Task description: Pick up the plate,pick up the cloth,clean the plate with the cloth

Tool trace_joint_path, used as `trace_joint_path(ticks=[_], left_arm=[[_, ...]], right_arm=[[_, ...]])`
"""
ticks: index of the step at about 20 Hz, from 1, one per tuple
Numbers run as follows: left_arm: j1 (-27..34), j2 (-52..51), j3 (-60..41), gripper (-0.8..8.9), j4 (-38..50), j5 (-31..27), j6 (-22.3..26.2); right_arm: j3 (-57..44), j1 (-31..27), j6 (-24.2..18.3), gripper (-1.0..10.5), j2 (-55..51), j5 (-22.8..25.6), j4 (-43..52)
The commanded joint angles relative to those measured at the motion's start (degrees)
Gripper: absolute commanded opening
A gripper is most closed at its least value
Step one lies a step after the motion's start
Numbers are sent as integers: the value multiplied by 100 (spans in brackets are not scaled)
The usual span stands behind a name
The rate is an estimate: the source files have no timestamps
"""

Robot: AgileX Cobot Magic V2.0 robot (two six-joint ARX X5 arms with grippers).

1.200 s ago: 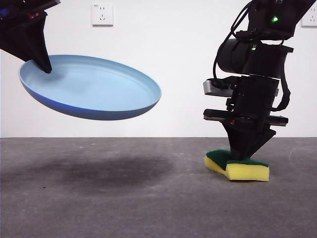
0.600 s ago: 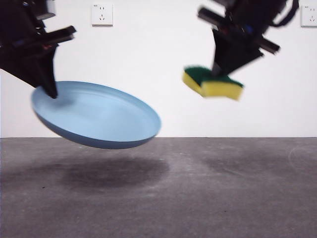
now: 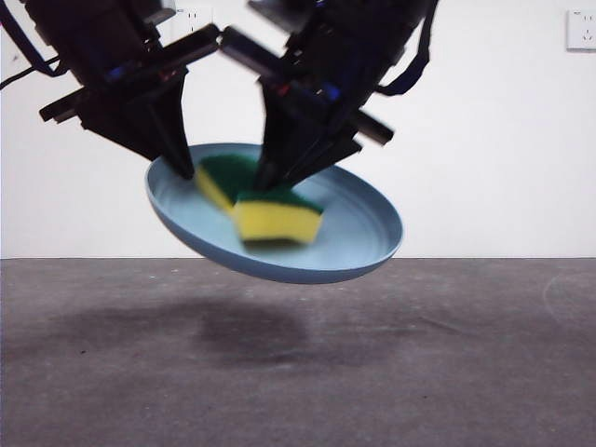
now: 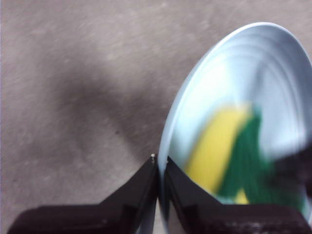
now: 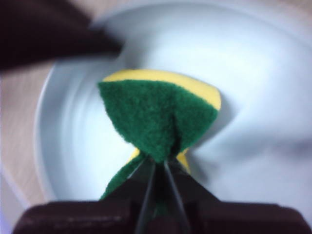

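The tabletop lies bare in front, with only a dark shadow under the raised things. Above it the plate hangs tilted in the air, its rim pinched between the closed jaws of the left hand at the plate's far-left edge. A second ago the sponge was still on the tabletop under the right hand; half a second ago it was lifted and well apart from the plate. Now the right hand, clamped shut on the green layer, has brought it over the plate's inner face, seemingly touching it. Both pick-ups look done, and wiping appears to be starting. Behind stands the white wall with a socket.
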Motion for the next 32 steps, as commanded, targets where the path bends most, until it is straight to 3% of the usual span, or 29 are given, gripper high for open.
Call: trace_joint_path(ticks=[1,4,6,8,10,13,14,19,23,25,27,29,30,32], left_arm=[[-13,-11,-22,-8,15,96,-129],[96,-11,-22,-8,-254,103,33],[92,-11,-22,-8,-411,125,42],[63,-11,-22,-8,-435,258,42],[31,-11,-22,-8,-398,415,39],[-50,-11,-22,-8,-229,599,7],[-87,-11,-22,-8,-140,603,-55],[-144,-11,-22,-8,413,588,-472],[-129,-11,-22,-8,918,562,-728],[-127,-11,-22,-8,887,575,-730],[-129,-11,-22,-8,723,603,-708],[-138,-11,-22,-8,527,763,-667],[-146,-11,-22,-8,494,890,-638],[-153,-11,-22,-8,485,1143,-577]], right_arm=[[-28,256,-264,-16,107,391,-584],[-28,210,-332,-16,74,1731,-1449],[-26,-96,-326,-16,-44,2625,-1379],[-26,-295,-254,-16,-118,2852,-918],[-26,-417,-184,-16,-146,2693,-472],[-26,-544,-133,-16,-157,1893,107],[-26,-564,-103,-16,-155,1377,243],[-28,-374,317,-16,-118,26,260],[-28,-109,125,-16,-118,22,-776],[-28,-109,-4,-16,-118,632,-1462],[-28,-125,-7,-16,-125,1947,-1808],[-26,-256,-4,-16,-166,3377,-1534],[-26,-289,-2,-15,-168,3659,-1246],[-26,-317,17,-15,-168,3679,-553]])
